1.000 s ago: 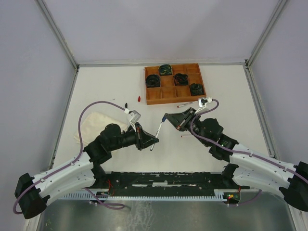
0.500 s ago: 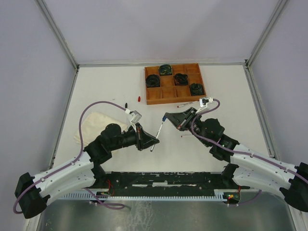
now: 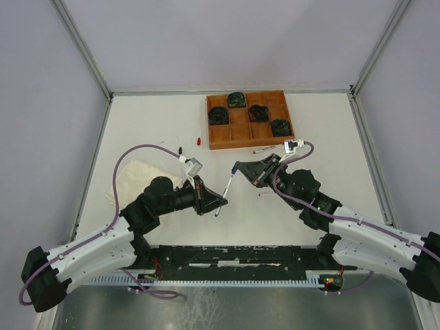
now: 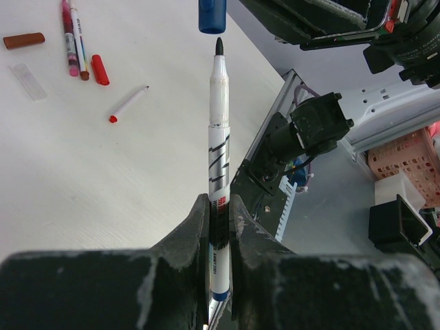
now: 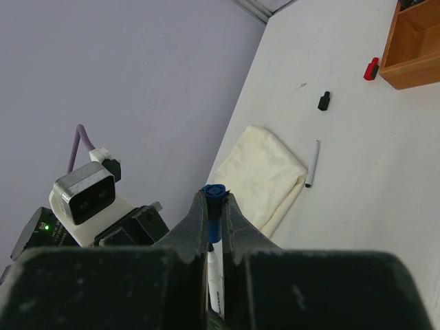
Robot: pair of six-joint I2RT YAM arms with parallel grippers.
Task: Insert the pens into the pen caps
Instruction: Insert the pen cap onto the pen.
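- Your pen [image 4: 218, 124] is held in the air over the middle of the table [image 3: 158, 124]. Its tip is just short of the blue cap [image 4: 212, 15], not quite lined up to slide straight in.
- The left gripper [image 4: 218, 206] pinches the pen's lower barrel. The right gripper [image 5: 214, 201] pinches the cap, with its mouth facing the tip.
- There's open room around the joint, with the loose pens [image 4: 128, 104], cloth [image 3: 134, 180] and wooden tray [image 3: 251, 144] well apart.

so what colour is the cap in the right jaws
The cap is blue, clearest in the left wrist view.
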